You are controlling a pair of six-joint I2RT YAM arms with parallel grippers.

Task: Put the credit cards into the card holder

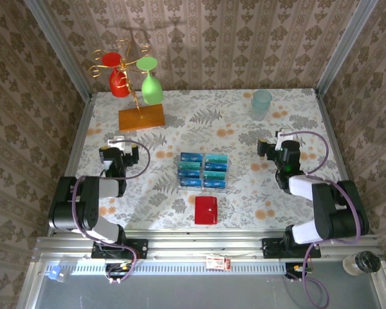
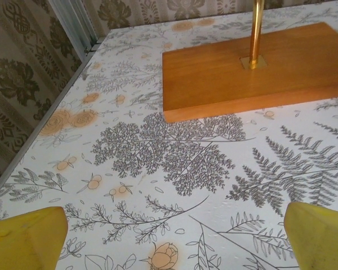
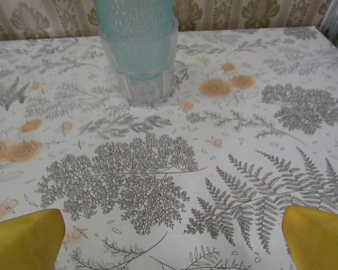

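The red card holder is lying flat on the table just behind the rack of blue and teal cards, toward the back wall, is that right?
Not quite. The top external view shows the red card holder lying flat on the table just in front of the clear rack of blue and teal credit cards, toward the arms' bases, not behind it toward the back wall.
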